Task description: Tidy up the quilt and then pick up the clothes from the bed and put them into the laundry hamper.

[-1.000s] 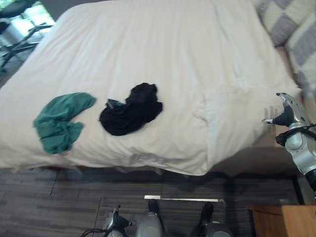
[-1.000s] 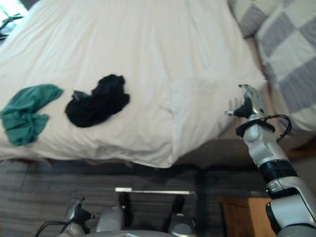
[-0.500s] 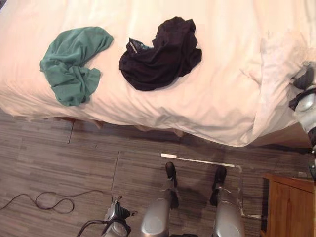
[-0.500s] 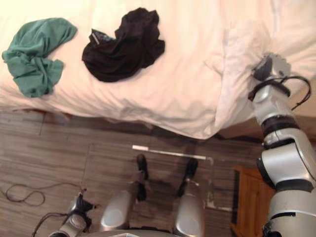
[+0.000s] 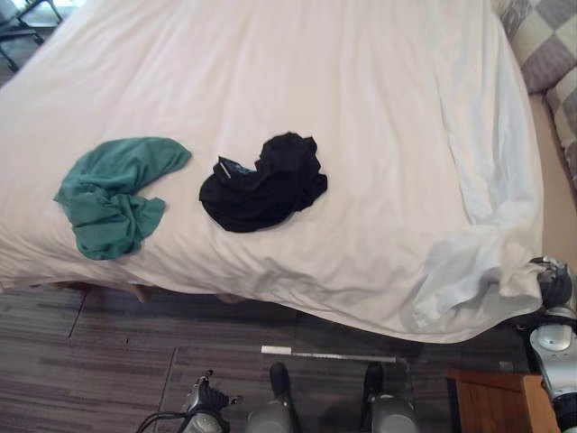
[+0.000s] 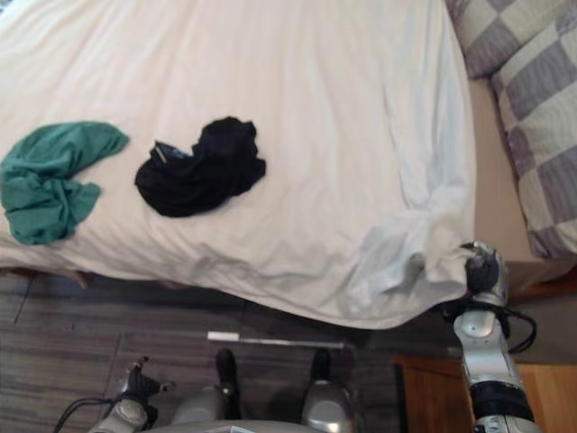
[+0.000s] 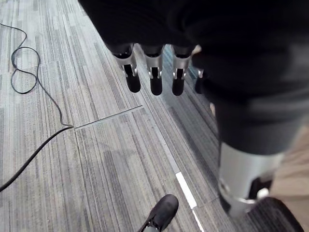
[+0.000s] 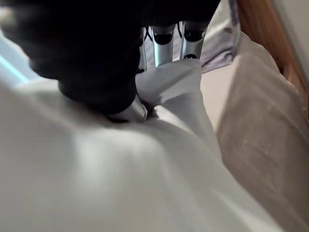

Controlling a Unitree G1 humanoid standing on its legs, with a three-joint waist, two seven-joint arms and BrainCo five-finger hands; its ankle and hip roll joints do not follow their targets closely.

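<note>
So the quilt (image 5: 361, 108) lies mostly flat over the bed, its near corner bunched where the right hand (image 6: 483, 268) pinches a fold between fingers (image 8: 164, 41) and thumb. On the quilt, well away from that corner, the black garment (image 5: 263, 184) and green garment (image 5: 110, 195) wait untouched. The left hand (image 7: 154, 72) hangs over the floor, fingers straight.

White quilt (image 5: 361, 108), green garment (image 5: 108, 194), black garment (image 5: 266, 185), seemingly grey-checked pillows (image 6: 527, 99).
</note>
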